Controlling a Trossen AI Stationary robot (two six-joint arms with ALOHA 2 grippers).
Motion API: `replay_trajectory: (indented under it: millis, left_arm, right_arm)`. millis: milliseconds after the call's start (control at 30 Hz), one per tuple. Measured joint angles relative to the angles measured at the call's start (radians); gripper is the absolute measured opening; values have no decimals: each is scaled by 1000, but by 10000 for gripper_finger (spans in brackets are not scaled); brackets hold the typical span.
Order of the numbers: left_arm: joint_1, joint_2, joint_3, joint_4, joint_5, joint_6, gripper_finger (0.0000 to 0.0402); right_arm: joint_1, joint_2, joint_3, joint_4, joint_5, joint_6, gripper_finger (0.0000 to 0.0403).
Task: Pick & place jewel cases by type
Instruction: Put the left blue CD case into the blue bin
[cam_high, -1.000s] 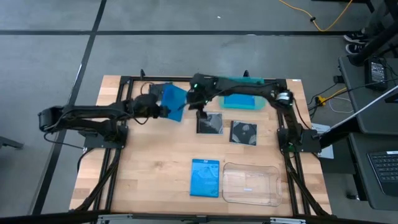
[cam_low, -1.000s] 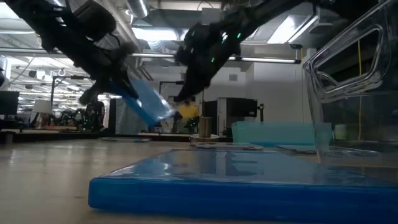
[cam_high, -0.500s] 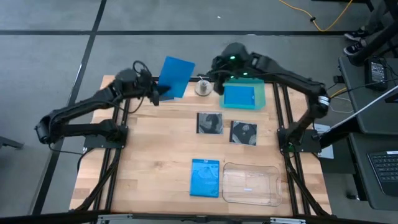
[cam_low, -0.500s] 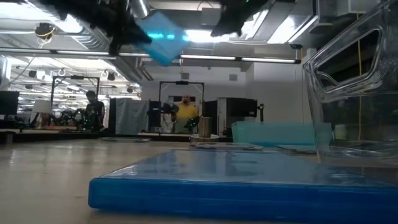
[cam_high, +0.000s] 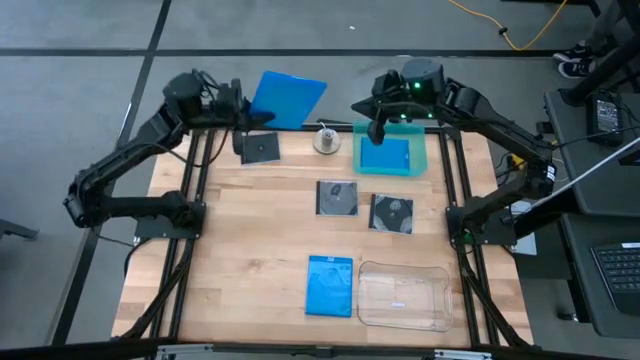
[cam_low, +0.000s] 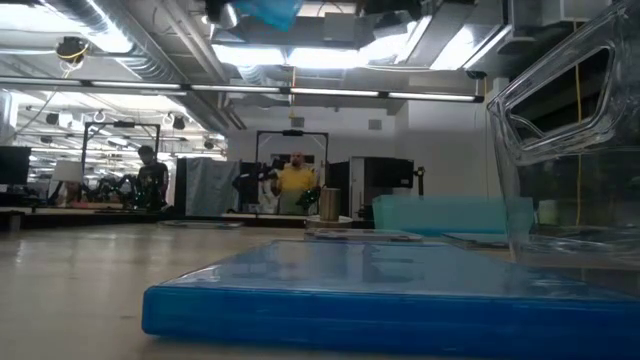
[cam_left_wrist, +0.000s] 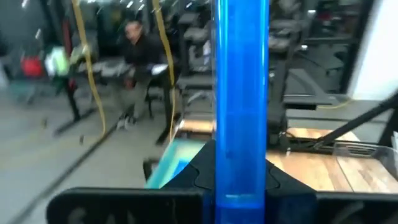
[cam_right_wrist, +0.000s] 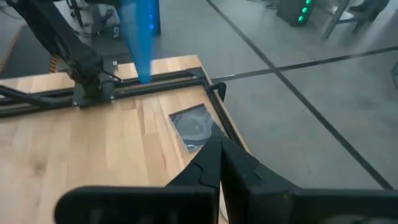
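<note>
My left gripper (cam_high: 246, 112) is raised above the table's far left corner, shut on a bright blue jewel case (cam_high: 288, 100) that shows edge-on in the left wrist view (cam_left_wrist: 241, 93). My right gripper (cam_high: 374, 130) hangs shut and empty above the teal tray (cam_high: 418, 138), in which another blue case (cam_high: 385, 158) lies flat. On the table a dark case (cam_high: 262, 148) lies flat below the held one. Two more dark cases (cam_high: 338, 197) (cam_high: 392, 212) lie mid-table and a third blue case (cam_high: 331, 285) lies near the front. My left gripper pinches the blue case's two flat faces between its fingers (cam_left_wrist: 202, 171), at the end nearest the wrist (cam_left_wrist: 241, 190). The fingers reach in level, from the table's left. The case stands on edge, lifted clear, sticking out beyond the fingertips.
A small metal cup (cam_high: 327, 140) stands between the far dark case and the teal tray. A clear plastic tray (cam_high: 403, 296) sits at the front right beside the blue case. Black frame rails (cam_high: 195, 200) run along both table sides. People show in the room beyond.
Both arms have risen. My left gripper has carried the blue case up and toward the far left corner, rolling it from tilted to on edge. My right gripper, still shut, has lifted from above a mid-table dark case and drawn back toward the far right, over the teal tray.
</note>
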Motion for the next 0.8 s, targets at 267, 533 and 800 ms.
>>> replay_trajectory:
  millis: [267, 533, 800]
  left_arm:
    - [-46, -5, 183, -104, 18, 254, 22]
    - [-127, -11, 297, -180, -8, 514, 22]
    - [-212, -19, 360, -188, -78, 809, 22]
  right_arm:
    - [25, -8, 0, 73, -138, 55, 7]
    - [55, -8, 0, 116, -192, 30, 7]
    - [58, -8, 0, 119, -192, 29, 7]
